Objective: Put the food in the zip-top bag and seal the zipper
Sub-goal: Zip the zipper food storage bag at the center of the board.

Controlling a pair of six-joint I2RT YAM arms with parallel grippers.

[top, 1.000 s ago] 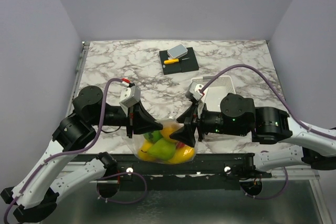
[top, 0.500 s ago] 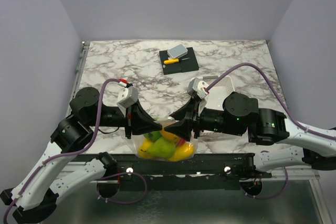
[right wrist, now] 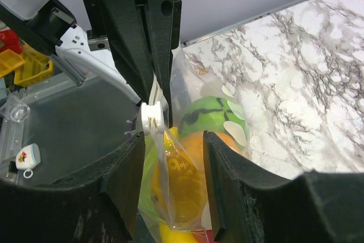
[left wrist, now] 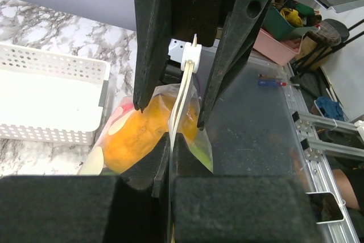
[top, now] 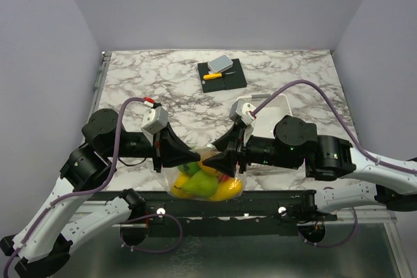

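While it is suspended at the near edge of the marble surface [top: 163,89], the zip-top bag [top: 207,185], filled with toy fruit [top: 199,187], is gripped by the left gripper [left wrist: 170,155], whose jaws are pressed together on the zipper [left wrist: 181,92]. The right gripper [right wrist: 173,140] is held with jaws spread around the white slider [right wrist: 152,119]. Should the strip be tugged free, the bag could be dropped over the edge; should the slider be missed, the seal would be left open.

Marble-look table [top: 143,83], white w/ grey veins, across mid frame in top view. Black board [top: 236,77] flat on it, upper centre. White slatted basket [top: 277,105] on it, right of centre, partly hidden. Filled bag [top: 228,190] at bottom-centre edge; resting on top or hanging, can't tell.
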